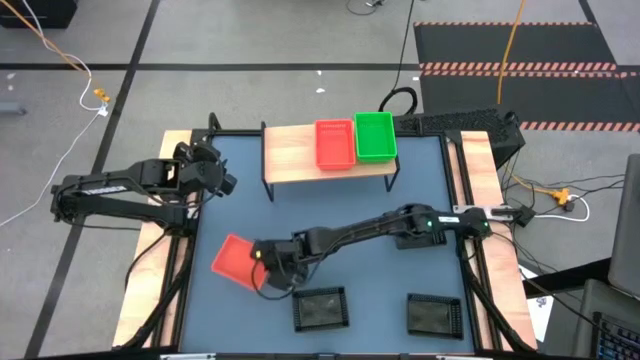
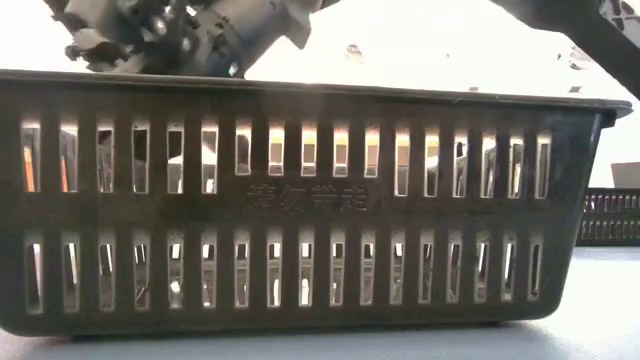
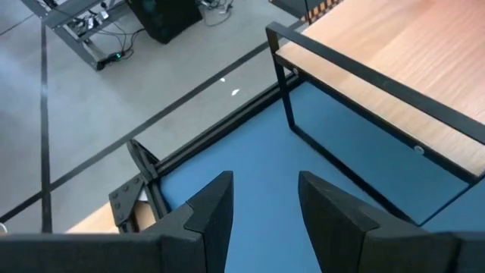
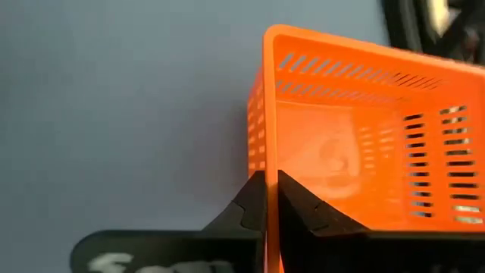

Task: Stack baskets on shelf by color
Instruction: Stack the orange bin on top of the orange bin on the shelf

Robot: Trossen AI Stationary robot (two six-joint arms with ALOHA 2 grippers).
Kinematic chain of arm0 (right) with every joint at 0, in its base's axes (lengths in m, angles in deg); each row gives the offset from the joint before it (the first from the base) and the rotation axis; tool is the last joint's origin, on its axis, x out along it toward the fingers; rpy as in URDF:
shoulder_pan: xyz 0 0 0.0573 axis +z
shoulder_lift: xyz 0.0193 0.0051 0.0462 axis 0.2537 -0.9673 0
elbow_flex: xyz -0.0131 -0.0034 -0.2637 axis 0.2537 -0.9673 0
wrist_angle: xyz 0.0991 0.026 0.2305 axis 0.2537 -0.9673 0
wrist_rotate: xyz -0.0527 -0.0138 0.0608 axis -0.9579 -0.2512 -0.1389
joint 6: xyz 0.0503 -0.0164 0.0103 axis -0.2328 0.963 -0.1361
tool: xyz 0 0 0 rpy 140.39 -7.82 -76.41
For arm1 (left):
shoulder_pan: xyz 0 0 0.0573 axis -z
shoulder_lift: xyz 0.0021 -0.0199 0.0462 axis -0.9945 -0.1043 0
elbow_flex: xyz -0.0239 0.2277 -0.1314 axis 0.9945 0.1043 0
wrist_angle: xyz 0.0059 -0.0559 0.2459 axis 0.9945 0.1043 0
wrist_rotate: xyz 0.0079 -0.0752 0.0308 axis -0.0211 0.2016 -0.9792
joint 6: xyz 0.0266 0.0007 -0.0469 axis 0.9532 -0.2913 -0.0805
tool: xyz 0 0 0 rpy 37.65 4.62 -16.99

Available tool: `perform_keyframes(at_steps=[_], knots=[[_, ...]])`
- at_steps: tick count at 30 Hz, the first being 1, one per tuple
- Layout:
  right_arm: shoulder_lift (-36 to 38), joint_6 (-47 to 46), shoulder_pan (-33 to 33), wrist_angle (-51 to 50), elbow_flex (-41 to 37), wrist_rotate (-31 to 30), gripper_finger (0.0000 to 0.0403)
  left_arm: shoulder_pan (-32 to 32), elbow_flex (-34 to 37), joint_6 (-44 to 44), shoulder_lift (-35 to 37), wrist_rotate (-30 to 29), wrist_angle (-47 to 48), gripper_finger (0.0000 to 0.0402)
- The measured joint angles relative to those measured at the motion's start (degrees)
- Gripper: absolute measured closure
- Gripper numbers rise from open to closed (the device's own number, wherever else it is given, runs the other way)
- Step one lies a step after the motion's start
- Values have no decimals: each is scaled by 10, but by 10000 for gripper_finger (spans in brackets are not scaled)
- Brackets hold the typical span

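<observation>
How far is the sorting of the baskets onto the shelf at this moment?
Done: one red plastic basket and one green plastic basket sit side by side on the light wooden shelf. In hand: the right end effector is shut on the rim of another red basket. Left: three black mesh baskets wait on the table. The left end effector waits open near the shelf.

Low view: a black basket (image 2: 300,200) fills nearly the whole picture, hiding the shelf and the table behind it.
Embossed characters on that basket: 请勿带走.
Second black basket (image 2: 612,215): cut off by the picture's edge.
Red basket (image 4: 364,144), right wrist view: near side cut off; rim partly hidden by the right end effector (image 4: 271,199).
</observation>
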Motion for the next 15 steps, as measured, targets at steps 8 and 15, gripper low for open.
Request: perform_keyframes(at_steps=[8, 15], knots=[[57, -127, -29, -54, 1, -46, 401, 0, 0, 2, 17, -5, -4, 250], [158, -210, -64, -138, 1, -81, 401, -1, 0, 1, 29, -11, -4, 250]])
